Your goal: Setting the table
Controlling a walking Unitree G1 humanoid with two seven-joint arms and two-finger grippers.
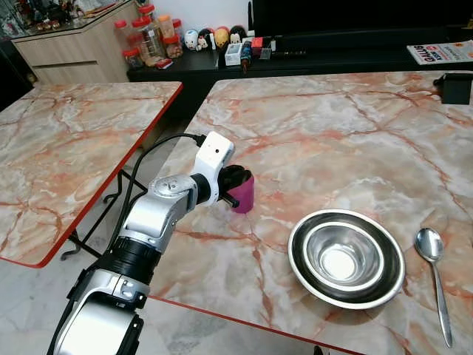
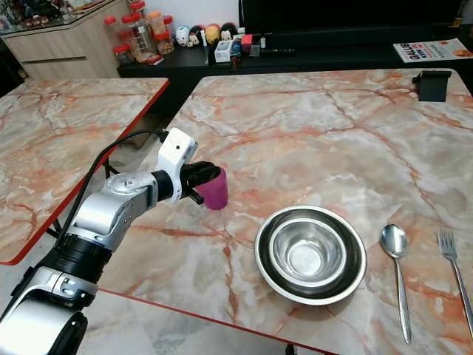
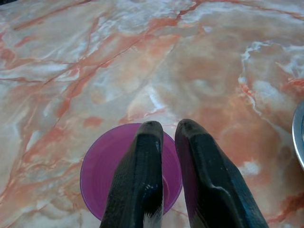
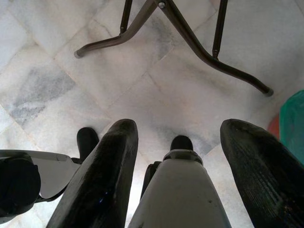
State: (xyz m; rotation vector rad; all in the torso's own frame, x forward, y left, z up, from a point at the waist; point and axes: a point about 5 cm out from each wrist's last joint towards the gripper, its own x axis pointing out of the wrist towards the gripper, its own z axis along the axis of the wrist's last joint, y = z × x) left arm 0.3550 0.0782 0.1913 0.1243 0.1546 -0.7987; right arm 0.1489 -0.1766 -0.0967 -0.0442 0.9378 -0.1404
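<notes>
I have the cup (image 2: 216, 189) pinched by its rim in my left gripper (image 2: 201, 185), jaws nearly closed on it, standing at the desk (image 2: 318, 133) edge left of the bowl (image 2: 310, 254). Spoon (image 2: 395, 255) and fork (image 2: 449, 251) already lie right of the bowl. I judge the cup the last piece to place. My right gripper (image 4: 178, 171) hangs idle, jaws wide, over the floor.

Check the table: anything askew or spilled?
No spills. The purple plastic cup is pinched at its rim by the left gripper. The nested steel bowls, steel spoon and fork lie tidy on the marble table.
</notes>
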